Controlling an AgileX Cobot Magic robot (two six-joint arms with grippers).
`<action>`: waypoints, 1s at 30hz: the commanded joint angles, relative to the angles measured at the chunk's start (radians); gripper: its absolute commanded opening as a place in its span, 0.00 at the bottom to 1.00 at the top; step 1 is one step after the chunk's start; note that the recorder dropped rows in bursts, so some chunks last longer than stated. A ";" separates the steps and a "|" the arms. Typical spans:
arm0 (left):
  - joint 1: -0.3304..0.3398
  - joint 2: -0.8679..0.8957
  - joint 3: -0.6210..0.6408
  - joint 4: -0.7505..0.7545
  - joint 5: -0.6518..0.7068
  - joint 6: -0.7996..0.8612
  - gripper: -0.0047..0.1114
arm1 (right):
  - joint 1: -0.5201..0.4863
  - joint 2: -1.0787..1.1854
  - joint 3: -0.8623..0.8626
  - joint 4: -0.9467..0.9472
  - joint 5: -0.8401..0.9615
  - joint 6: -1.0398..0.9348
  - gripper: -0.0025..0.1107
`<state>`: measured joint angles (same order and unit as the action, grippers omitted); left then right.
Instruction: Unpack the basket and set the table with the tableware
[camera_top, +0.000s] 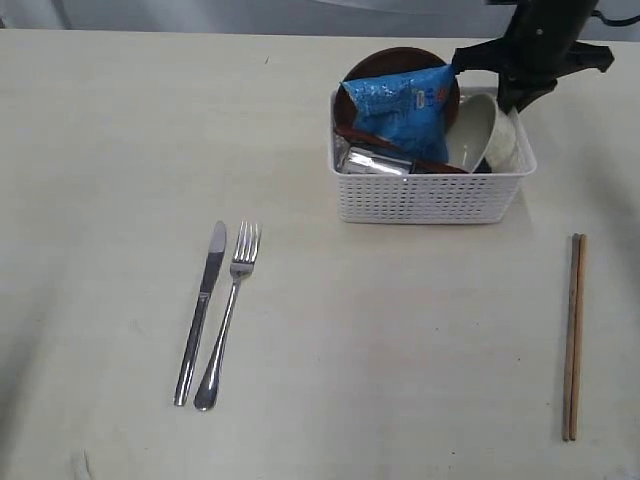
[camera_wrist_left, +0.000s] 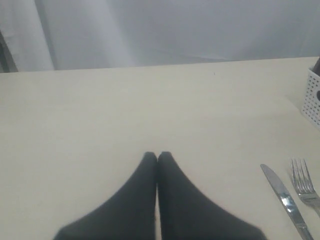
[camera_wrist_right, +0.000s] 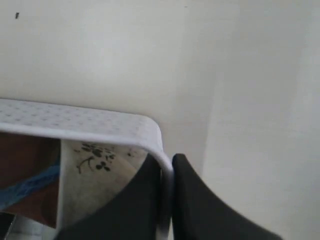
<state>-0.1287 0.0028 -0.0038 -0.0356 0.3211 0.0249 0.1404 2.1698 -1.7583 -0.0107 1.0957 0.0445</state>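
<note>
Roughly a third done, judging by layout.

Out on table (camera_top: 120, 130) already:
- knife (camera_top: 203, 310) + fork (camera_top: 230, 315), side by side, parallel, well apart from basket (camera_top: 430, 200), on left of ext. view.
- chopsticks (camera_top: 573, 335), paired and touching, lengthwise on right of ext. view, well apart from basket.

Left to unpack, all inside basket:
- brown plate (camera_top: 400, 62), standing on edge at far side.
- pale bowl (camera_top: 480, 130), tipped on its side at right end.
- steel cup (camera_top: 378, 162), lying low at left end, partly under blue packet (camera_top: 405, 105) (not tableware).
- spoon: only a red-brown sliver under packet, can't confirm.

Right pincer (camera_wrist_right: 166, 161): at basket's far right corner, one finger inside wall, other outside. Closed onto rim w/ no visible gap, so gripping basket itself, not any item. Bowl just beside inner finger. Prob. steadying or shifting basket rather than lifting a piece; a guess only.

Left pincer (camera_wrist_left: 157, 155): fully closed, tips touching, nothing held, hovering over table w/ knife + fork off to one side.

Likely spot for plate, bowl, cup, spoon: stretch of table between fork and chopsticks.
</note>
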 joint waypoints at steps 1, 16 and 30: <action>0.003 -0.003 0.004 0.002 -0.001 0.006 0.04 | -0.010 -0.003 -0.009 -0.035 0.019 -0.035 0.02; 0.003 -0.003 0.004 0.002 -0.001 0.006 0.04 | -0.008 -0.069 -0.009 -0.075 0.035 -0.037 0.42; 0.003 -0.003 0.004 0.002 -0.001 0.006 0.04 | 0.087 -0.281 0.004 0.482 0.125 -0.643 0.39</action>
<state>-0.1287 0.0028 -0.0038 -0.0356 0.3211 0.0249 0.1755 1.9013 -1.7655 0.3559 1.1760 -0.4605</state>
